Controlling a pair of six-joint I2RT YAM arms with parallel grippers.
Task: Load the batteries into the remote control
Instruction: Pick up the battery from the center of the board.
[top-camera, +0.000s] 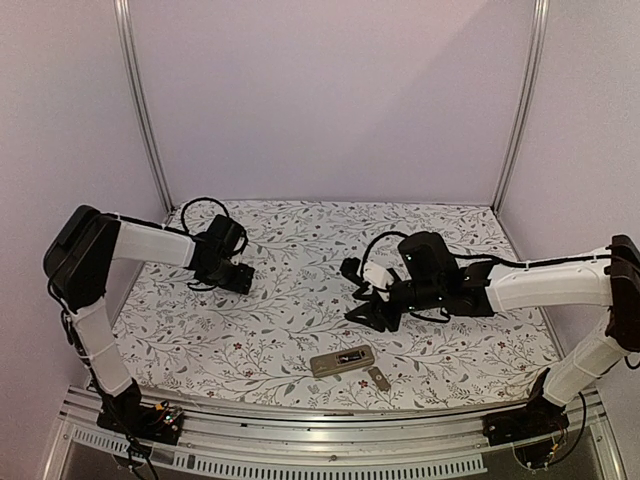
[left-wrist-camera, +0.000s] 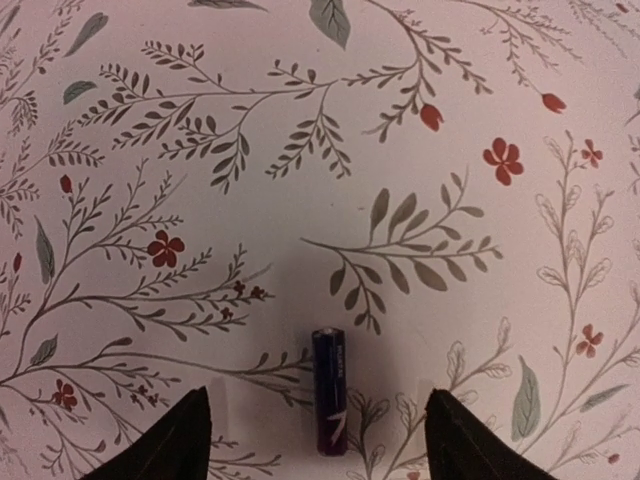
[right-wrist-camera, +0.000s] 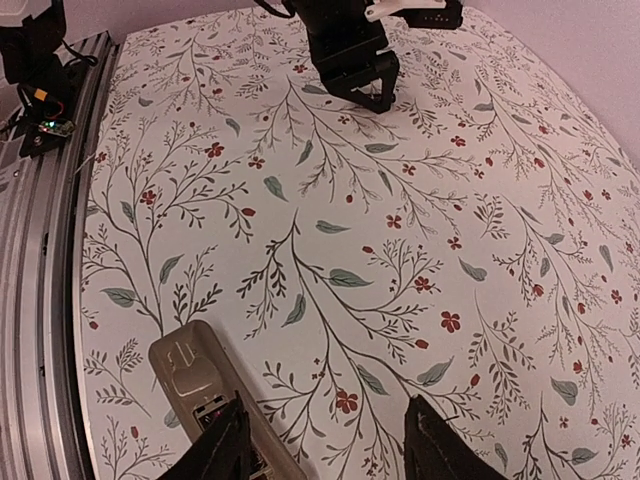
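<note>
Floral table (top-camera: 300, 260) bears remote (top-camera: 342, 360), grey cover (top-camera: 378, 378) (just beside), one battery (left-wrist-camera: 330, 390).

One battery (left-wrist-camera: 330, 405) is seen lying flat on the floral worktop (left-wrist-camera: 300, 150), on its left side and well apart from the remote (top-camera: 342, 360). It is a slim dark cylinder with a blue-purple sheen and faint pale print along its side. The remote is laid back up near the worktop's front edge, about the middle, slightly skewed to that edge. Its tan-grey back is shown, with the recess (top-camera: 350, 356) uncovered. Something dark is seen inside, but whether it is the second battery cannot be told.
</note>
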